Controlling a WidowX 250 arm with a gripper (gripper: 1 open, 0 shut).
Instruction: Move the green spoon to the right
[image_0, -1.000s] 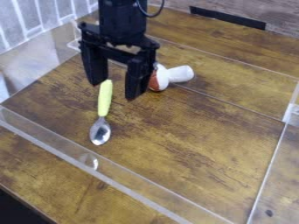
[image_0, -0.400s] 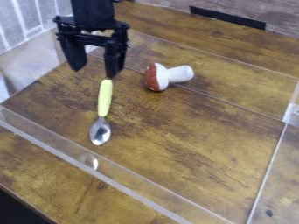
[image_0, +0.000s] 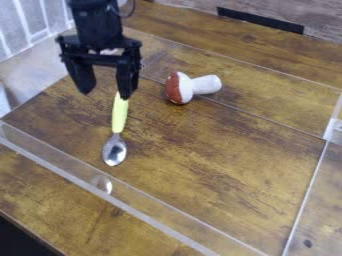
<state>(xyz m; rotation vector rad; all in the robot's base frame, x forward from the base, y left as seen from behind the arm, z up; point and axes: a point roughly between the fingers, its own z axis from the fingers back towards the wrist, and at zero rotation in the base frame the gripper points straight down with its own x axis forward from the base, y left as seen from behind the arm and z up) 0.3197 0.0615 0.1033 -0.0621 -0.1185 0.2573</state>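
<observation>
The green spoon (image_0: 118, 125) lies flat on the wooden table (image_0: 227, 150), its yellow-green handle pointing away and its shiny metal bowl nearest the camera. My black gripper (image_0: 106, 84) hangs pointing down over the far end of the handle. It is open, with the right finger in front of the handle tip, the left finger to its left, and nothing gripped. I cannot tell whether the fingertips touch the table.
A toy mushroom (image_0: 191, 87) with a red-brown cap and white stem lies on its side to the right of the gripper. A low clear plastic wall (image_0: 147, 215) runs along the near and right edges of the table. A light wall panel (image_0: 34, 20) stands at the far left.
The gripper has moved left, away from the mushroom, and come down a little over the far end of the spoon's handle. It stayed open. Spoon and mushroom have not moved.
</observation>
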